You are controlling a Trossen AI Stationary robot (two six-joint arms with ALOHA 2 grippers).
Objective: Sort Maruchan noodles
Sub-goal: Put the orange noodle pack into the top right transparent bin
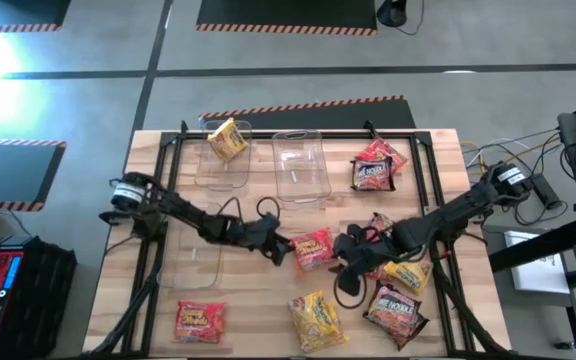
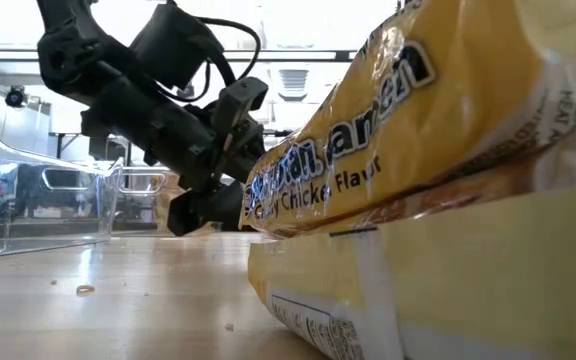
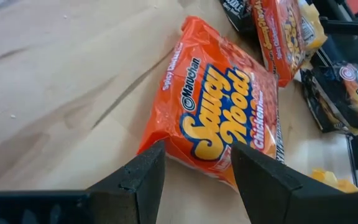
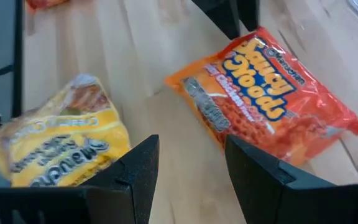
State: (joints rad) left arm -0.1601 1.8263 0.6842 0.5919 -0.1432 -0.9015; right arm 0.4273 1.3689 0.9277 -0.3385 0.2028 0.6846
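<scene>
- Pale wooden table framed by black rails, on a grey floor with striped tape; clear rectangular plastic bins along the far side, 1 of them already holding a yellow packet.
- Left gripper reaching in toward the table's middle, dark fingers apart, nothing between them yet.
- Orange crinkly Saucy Noodles packet lying flat just ahead of that gripper, near corner just at the open fingertips; contact not certain. Same packet at mid-table in the overhead view.
- Long axis running away from the left gripper and a little askew to its fingers, so likely calling for a short advance onto the near end before closing.
- Right gripper just across the same packet, fingers also spread and empty, packet ahead and off to 1 side, not centred.
- Left arm judged nearer and better lined up; both grippers close around the packet, so a risk of crowding.
- Yellow crinkly chicken ramen packet beside the right gripper; further packets along the near edge and far right corner.
</scene>
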